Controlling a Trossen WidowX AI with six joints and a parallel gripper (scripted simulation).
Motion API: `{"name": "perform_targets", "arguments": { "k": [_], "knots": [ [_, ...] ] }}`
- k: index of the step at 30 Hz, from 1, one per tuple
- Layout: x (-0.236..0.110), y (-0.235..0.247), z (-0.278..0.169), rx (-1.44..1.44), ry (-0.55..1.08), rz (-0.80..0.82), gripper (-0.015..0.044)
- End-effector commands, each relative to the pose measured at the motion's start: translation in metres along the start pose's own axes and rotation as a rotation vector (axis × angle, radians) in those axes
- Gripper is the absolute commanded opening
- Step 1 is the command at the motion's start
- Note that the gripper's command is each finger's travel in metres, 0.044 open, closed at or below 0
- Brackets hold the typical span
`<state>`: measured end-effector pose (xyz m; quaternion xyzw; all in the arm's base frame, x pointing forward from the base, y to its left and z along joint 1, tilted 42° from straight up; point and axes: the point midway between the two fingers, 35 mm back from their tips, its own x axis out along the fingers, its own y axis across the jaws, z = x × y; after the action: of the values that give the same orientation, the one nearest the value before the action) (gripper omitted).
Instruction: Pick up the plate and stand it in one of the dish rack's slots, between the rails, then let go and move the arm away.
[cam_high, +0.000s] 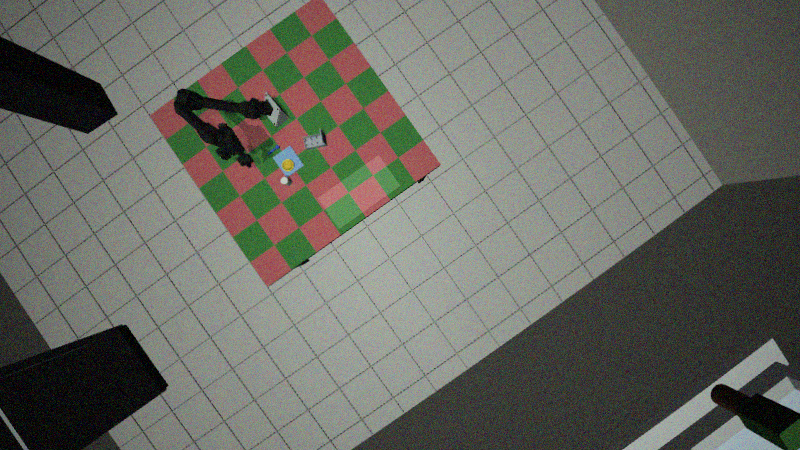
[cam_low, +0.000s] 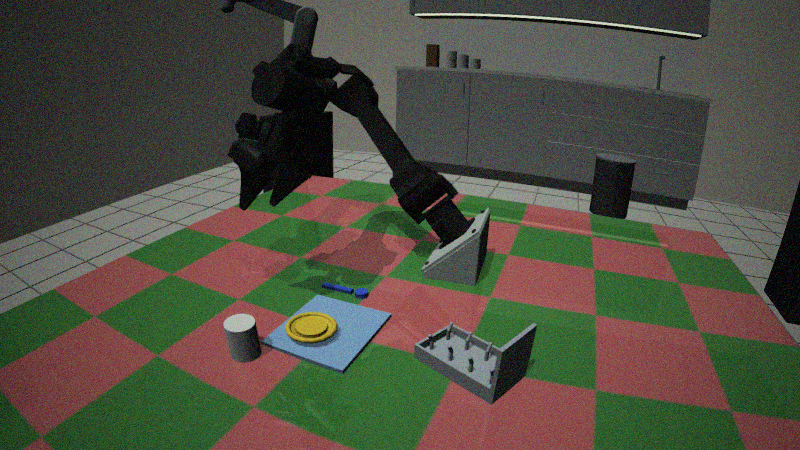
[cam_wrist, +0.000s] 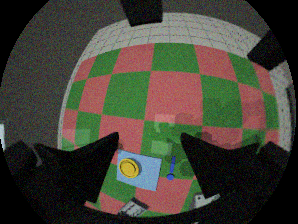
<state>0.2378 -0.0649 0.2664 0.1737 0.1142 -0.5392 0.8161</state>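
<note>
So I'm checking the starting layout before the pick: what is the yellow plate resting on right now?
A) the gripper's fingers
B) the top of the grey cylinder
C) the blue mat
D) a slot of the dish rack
C: in the exterior view the plate lies flat on the blue mat, apart from the dish rack and the open gripper above.

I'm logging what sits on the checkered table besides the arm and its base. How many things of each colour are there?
Yellow: 1, the plate
Light blue: 1, the mat under the plate
Dark blue: 1, the small spoon-like piece
Grey: 2, the cup and the dish rack
Total: 5
</note>
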Motion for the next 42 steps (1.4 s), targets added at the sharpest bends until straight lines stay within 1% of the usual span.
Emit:
{"name": "perform_targets", "arguments": {
  "k": [1,22,42],
  "knots": [
    [0.000,0.000,0.000,-0.005,0.002,0.000,0.0400],
    [0.018,0.040,-0.057,-0.667,0.208,-0.012,0.0400],
    [0.036,0.069,-0.122,-1.298,0.439,0.079,0.0400]
  ]
}}
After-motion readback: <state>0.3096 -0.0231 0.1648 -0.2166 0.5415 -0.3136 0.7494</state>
